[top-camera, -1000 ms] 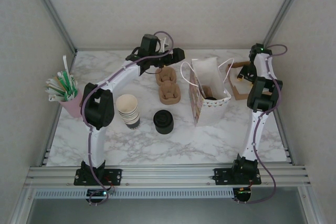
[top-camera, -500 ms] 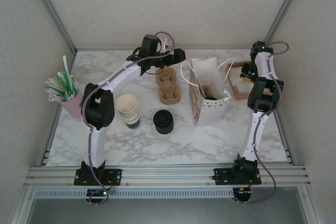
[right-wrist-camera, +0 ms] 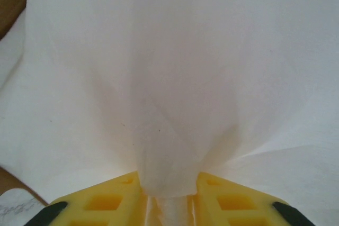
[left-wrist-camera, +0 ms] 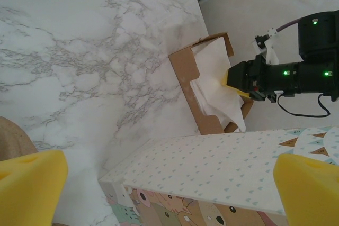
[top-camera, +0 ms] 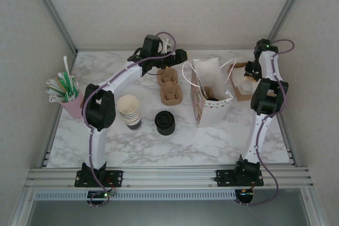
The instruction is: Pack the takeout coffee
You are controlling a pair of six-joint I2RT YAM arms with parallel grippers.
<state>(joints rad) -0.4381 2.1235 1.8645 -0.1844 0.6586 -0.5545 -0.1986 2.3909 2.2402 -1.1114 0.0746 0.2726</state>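
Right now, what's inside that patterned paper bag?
A round black lid shows through the open top of the bag; its walls hide whatever sits beneath that lid.

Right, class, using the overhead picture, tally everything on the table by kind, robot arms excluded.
Patterned gift bag: 1
Takeout coffee, in the bag: 1
Stack of cream paper cups: 1
Stack of black lids: 1
Brown pulp carrier: 1
Pink cup of stirrers: 1
Cardboard napkin box: 1
Total: 7
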